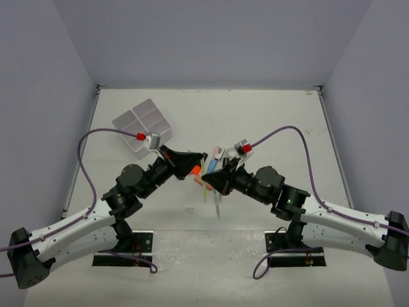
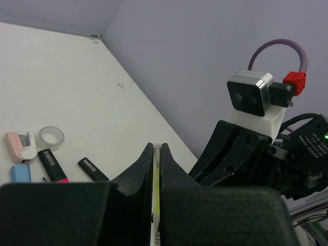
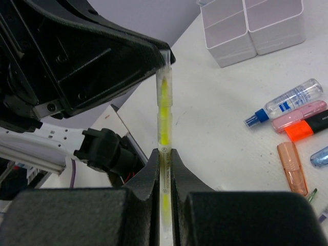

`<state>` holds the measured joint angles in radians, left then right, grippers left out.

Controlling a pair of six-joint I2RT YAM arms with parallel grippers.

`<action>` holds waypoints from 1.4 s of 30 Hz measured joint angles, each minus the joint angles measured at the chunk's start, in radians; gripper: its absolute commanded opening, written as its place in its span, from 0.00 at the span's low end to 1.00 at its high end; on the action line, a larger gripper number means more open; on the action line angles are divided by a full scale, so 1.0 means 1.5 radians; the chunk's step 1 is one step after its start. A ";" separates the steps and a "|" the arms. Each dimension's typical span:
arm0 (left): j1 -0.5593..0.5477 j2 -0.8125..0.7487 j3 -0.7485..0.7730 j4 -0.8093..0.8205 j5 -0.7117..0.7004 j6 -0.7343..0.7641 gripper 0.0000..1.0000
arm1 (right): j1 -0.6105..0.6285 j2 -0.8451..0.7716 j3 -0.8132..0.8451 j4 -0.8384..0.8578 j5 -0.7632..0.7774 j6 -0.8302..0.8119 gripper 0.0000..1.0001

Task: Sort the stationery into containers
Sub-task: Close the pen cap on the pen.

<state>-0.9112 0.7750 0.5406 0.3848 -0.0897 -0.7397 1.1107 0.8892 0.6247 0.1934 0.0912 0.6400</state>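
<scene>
A clear pen with a yellow core (image 3: pixel 164 102) is held by both grippers at once above the table. My right gripper (image 3: pixel 164 154) is shut on its lower barrel. My left gripper (image 2: pixel 156 148) is shut on its other end (image 2: pixel 156 179); its black fingers (image 3: pixel 128 56) cover the pen's tip in the right wrist view. The two grippers meet at the table's middle (image 1: pixel 204 165). The white four-compartment tray (image 1: pixel 144 125) stands at the back left, also in the right wrist view (image 3: pixel 251 25). Orange (image 3: pixel 307 127), pink (image 3: pixel 300 117) and peach (image 3: pixel 290 166) highlighters lie on the table.
A clear bottle with a blue cap (image 3: pixel 289 102) lies by the highlighters. A clear tape roll (image 2: pixel 52 136), a pink-and-white item (image 2: pixel 18 146), a black highlighter with a pink tip (image 2: pixel 53 165) and a small black item (image 2: pixel 92 168) lie beyond the left gripper. A thin pen (image 1: pixel 217 206) lies near the front.
</scene>
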 measured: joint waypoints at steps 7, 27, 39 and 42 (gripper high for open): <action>0.000 -0.002 -0.004 0.017 0.008 -0.006 0.00 | 0.000 0.009 0.049 -0.050 0.016 -0.045 0.00; -0.002 -0.001 0.039 -0.034 0.035 0.017 0.01 | -0.003 0.024 0.119 -0.069 0.007 -0.143 0.00; -0.001 -0.007 0.046 -0.034 0.119 0.059 0.00 | -0.003 0.052 0.118 -0.025 -0.055 -0.151 0.05; -0.001 -0.011 0.054 -0.038 0.139 0.077 0.00 | -0.006 0.059 0.117 -0.015 -0.064 -0.152 0.00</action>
<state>-0.9124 0.7578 0.6220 0.3279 0.1192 -0.6244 1.1019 0.9773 0.8009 0.1708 -0.0056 0.4125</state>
